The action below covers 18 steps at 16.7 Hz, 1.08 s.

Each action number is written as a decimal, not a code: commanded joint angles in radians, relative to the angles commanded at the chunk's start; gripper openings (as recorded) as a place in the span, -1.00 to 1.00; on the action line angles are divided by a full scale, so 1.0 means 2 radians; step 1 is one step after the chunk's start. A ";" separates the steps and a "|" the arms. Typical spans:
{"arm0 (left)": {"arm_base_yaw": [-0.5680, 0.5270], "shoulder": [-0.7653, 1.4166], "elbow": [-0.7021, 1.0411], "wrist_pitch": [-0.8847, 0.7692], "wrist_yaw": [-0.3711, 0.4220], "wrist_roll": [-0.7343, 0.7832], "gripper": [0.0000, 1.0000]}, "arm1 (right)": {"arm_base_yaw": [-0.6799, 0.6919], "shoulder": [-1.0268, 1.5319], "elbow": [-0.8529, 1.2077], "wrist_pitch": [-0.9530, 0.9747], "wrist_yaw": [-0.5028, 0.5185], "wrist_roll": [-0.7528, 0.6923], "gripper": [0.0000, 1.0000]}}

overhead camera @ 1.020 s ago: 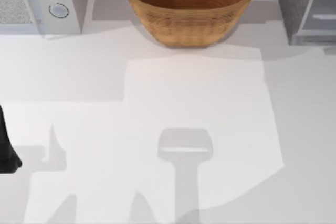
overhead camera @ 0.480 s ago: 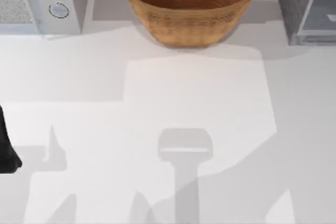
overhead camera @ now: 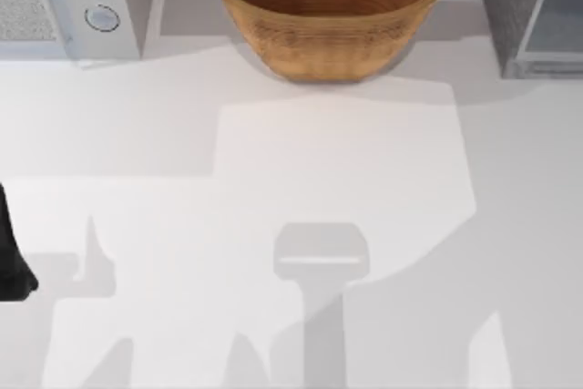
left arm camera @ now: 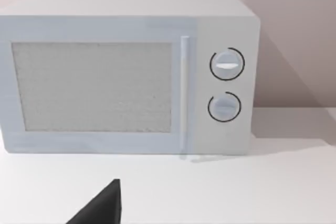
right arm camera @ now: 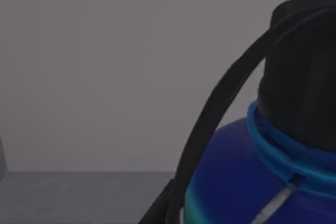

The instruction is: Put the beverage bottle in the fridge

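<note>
Bottle going into the fridge

The beverage bottle (right arm camera: 273,177) is filling the right wrist view against a grey interior, seemingly inside the fridge (overhead camera: 533,15); grip state I cannot tell. Next: set down, release, withdraw. Left arm (overhead camera: 11,257) is idling at the table's left edge.

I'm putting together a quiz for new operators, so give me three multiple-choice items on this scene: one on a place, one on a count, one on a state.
1. Where does the basket stand in the top view?
A) between the microwave and the fridge
B) at the table's near edge
C) on top of the microwave

2. How many knobs has the microwave?
A) one
B) two
C) four

3. How is the microwave's door?
A) wide open
B) taken off
C) shut

Answers: 1 A, it sits at the far edge with one appliance on each side. 2 B, two round dials sit one above the other. 3 C, the door lies flush with the front.
</note>
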 joint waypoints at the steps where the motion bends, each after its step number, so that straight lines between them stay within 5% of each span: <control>1: 0.000 0.000 0.000 0.000 0.000 0.000 1.00 | 0.000 0.000 0.000 0.000 0.000 0.000 -0.83; 13: 0.000 0.000 0.000 0.000 0.000 0.000 1.00 | 0.000 0.000 0.000 0.000 0.000 0.000 0.96; 18: 0.000 0.000 0.000 0.000 0.000 0.000 1.00 | 0.000 0.000 0.000 0.000 0.000 0.000 1.00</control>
